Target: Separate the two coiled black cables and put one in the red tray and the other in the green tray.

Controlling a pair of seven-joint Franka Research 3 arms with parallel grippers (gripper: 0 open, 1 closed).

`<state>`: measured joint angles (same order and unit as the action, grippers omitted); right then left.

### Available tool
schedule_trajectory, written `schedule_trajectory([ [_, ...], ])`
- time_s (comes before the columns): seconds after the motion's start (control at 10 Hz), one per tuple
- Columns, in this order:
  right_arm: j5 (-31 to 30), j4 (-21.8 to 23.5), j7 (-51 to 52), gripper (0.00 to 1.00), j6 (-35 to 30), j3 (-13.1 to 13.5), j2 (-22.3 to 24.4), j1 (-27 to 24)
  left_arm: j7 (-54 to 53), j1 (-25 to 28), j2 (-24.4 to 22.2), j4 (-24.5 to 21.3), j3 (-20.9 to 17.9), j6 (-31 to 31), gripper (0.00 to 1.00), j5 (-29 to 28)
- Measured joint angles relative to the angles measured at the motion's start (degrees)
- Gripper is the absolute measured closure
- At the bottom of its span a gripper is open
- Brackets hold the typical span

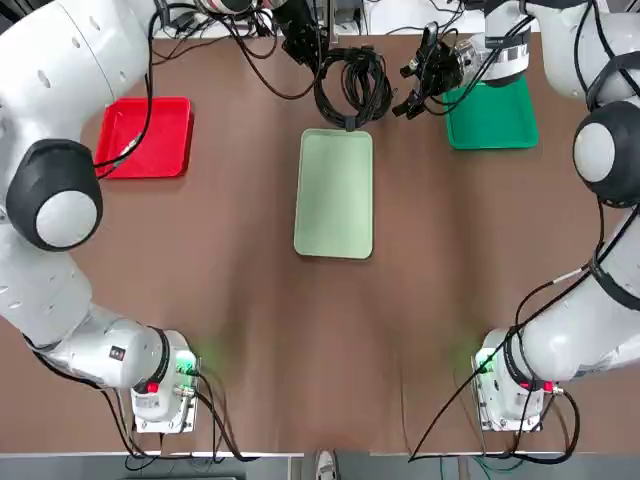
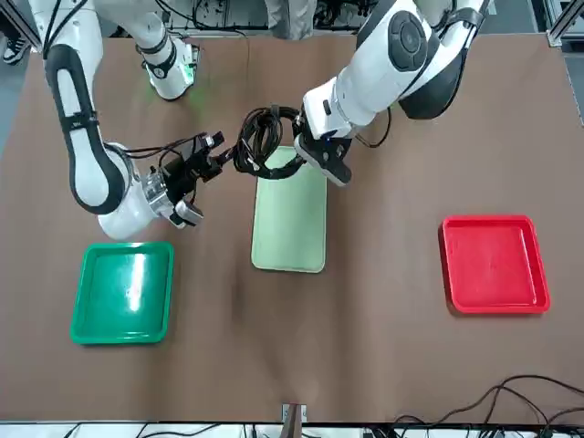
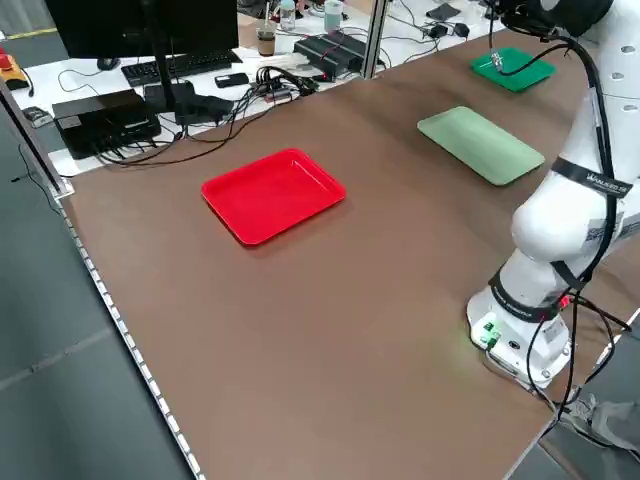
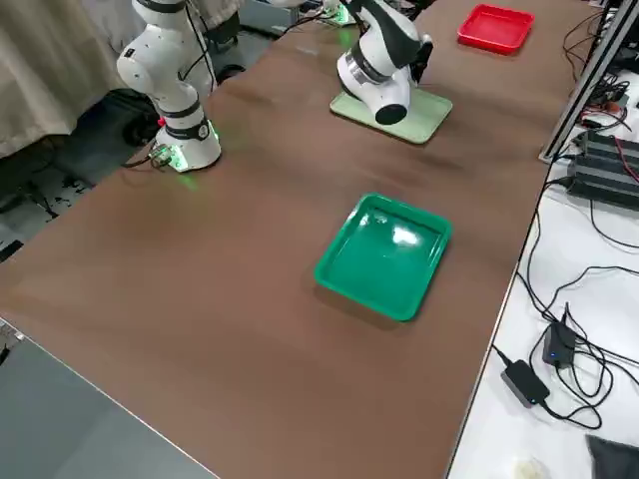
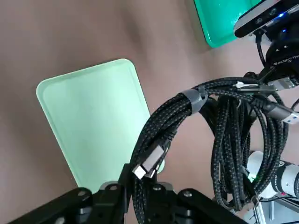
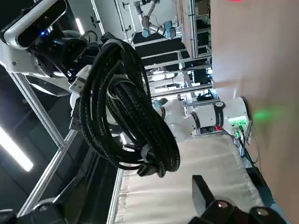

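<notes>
Both coiled black cables (image 1: 352, 85) hang together as one bundle (image 2: 263, 139) above the far end of the pale mint tray. My left gripper (image 1: 308, 52) is shut on a strand of the bundle (image 5: 224, 135), which rises from between its fingers. My right gripper (image 1: 408, 88) stands open right beside the bundle, on the green tray's side, fingers pointing at the coils (image 6: 124, 107). The red tray (image 1: 145, 137) lies far left and the green tray (image 1: 492, 118) far right; nothing lies in either.
A long pale mint tray (image 1: 335, 195) lies in the table's middle, under the hanging bundle. Loose wires and equipment sit beyond the table's far edge (image 3: 250, 85). Both arm bases (image 1: 160, 385) stand at the near edge.
</notes>
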<state>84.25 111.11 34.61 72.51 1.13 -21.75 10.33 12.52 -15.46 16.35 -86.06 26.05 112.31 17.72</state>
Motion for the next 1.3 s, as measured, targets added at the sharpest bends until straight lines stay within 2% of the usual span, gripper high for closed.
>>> schedule_trajectory([
  [0.1, 0.71, 0.00, -0.34, 0.07, 0.62, -0.10, 0.21, 0.72, 0.00, 0.00, 0.01, 0.00, 0.00, 0.00, 0.84, 0.00],
  [0.5, 1.17, 0.00, -0.36, 0.07, 3.41, -0.20, 0.30, 2.62, 0.03, 0.00, 0.02, 0.00, 0.00, -0.02, 0.84, 0.00],
  [0.7, 1.18, 0.00, -0.35, 0.12, 3.52, -0.17, 0.30, 2.62, 0.03, -0.01, 0.05, 0.00, 0.00, -0.02, 0.84, 0.00],
  [0.8, 1.18, 0.00, -0.18, 0.20, 3.62, -0.16, 0.30, 2.62, 0.04, -0.01, 0.08, 0.00, 0.00, -0.02, 0.84, 0.00],
  [1.0, 1.11, 0.00, -0.04, 0.56, 4.42, 0.00, 0.30, 2.62, 0.05, -0.01, 0.08, 0.05, 0.00, -0.02, 0.84, 0.00],
  [1.1, 0.96, 0.00, 0.00, 0.70, 4.65, 0.01, 0.30, 2.62, 0.08, -0.01, 0.08, 0.07, 0.00, -0.01, 0.84, 0.12],
  [1.2, 0.92, 0.00, 0.01, 0.80, 4.92, 0.01, 0.30, 2.65, 0.15, -0.02, 0.08, 0.12, 0.01, -0.01, 0.84, 0.29],
  [1.3, 0.80, 0.00, 0.03, 0.81, 5.09, 0.01, 0.30, 2.66, 0.21, -0.02, 0.09, 0.12, 0.01, -0.01, 0.84, 0.30],
])
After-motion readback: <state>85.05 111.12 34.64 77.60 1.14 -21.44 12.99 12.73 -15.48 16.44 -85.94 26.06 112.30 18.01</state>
